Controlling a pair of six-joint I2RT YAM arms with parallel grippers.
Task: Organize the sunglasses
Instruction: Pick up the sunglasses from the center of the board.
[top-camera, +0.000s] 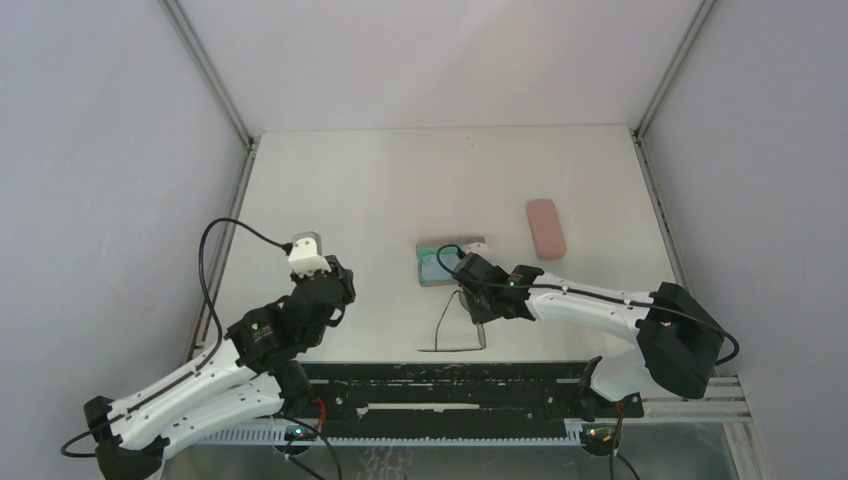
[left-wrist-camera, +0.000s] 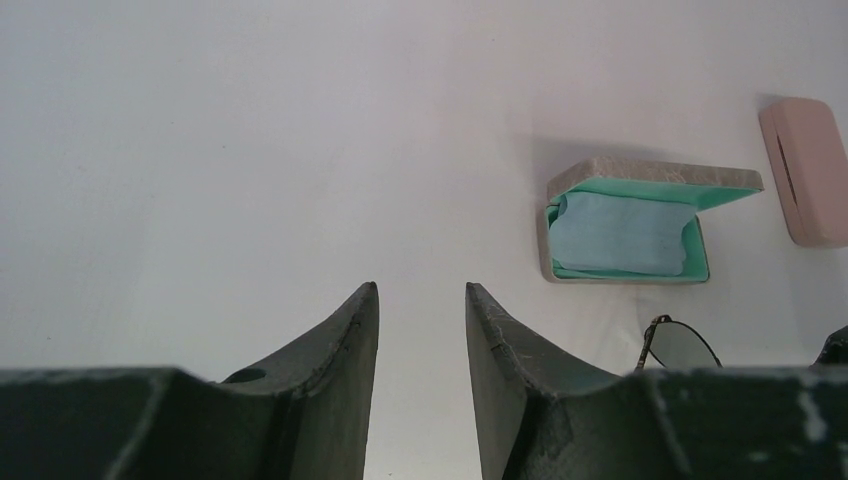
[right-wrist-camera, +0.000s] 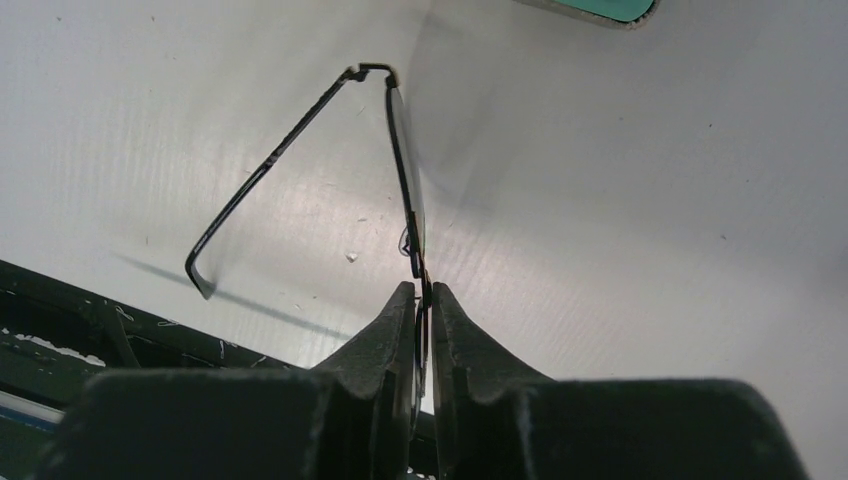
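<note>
The sunglasses (right-wrist-camera: 408, 190) are at the near edge of the bench (top-camera: 350, 200), arms unfolded, just in front of the open grey case (left-wrist-camera: 650, 175). Thin wire and lens look light, springy and easily bent, so the rim seems the best place to hold. The right tool (right-wrist-camera: 422, 300) is clenched on that rim. The left tool (left-wrist-camera: 420, 300) hangs released and empty. No writing is legible.

Top view high above table (top-camera: 400, 180), wrist views low, close, all sharing open case (left-wrist-camera: 650, 178)

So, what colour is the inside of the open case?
The case is mint green inside; left wrist view shows it best.
</note>
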